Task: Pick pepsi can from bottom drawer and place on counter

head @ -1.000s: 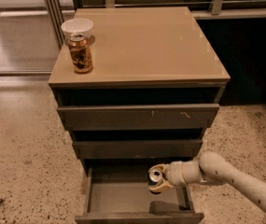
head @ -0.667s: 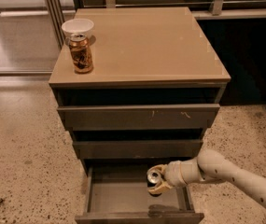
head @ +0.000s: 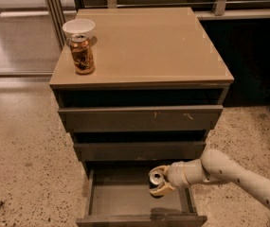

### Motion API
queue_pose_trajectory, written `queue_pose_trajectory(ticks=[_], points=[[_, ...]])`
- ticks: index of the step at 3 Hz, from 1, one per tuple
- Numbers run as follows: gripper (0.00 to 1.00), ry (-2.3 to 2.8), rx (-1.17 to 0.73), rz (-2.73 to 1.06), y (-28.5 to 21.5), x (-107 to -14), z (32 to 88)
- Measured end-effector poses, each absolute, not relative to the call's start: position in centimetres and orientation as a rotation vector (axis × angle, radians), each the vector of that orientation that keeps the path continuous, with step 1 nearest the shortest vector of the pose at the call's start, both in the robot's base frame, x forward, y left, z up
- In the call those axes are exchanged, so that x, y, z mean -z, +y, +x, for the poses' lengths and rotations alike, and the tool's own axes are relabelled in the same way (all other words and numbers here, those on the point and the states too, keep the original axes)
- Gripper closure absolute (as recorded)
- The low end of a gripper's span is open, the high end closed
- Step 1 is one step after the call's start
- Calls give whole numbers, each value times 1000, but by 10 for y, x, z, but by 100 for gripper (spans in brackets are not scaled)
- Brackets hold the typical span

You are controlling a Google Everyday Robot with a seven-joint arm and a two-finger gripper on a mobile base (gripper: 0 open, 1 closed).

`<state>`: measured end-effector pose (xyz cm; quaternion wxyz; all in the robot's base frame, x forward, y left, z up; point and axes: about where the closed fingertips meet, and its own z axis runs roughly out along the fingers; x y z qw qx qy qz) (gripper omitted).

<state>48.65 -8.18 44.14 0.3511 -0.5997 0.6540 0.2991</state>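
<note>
Gripper (head: 159, 180) clenched around pepsi can (head: 155, 177) (silver top showing), over bottom drawer (head: 120, 200)

Cans: two. pepsi can (head: 156, 176) down low, brown-gold patterned can (head: 82, 56) up on tabletop (head: 153, 41). Drawers: three. top drawer (head: 139, 118), middle drawer (head: 139, 151), bottom drawer (head: 125, 200). white bowl (head: 78, 27): one, just behind patterned can. arm (head: 238, 174): one. gripper (head: 155, 179): one, over bottom drawer, fingers clasped round pepsi can.
</note>
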Motion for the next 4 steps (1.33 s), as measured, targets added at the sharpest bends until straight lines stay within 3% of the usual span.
queue_pose_trajectory(ticks=[2, 4], points=[[100, 1600, -797, -1561, -65, -558, 491], [100, 1683, -763, -1579, -28, -758, 494]])
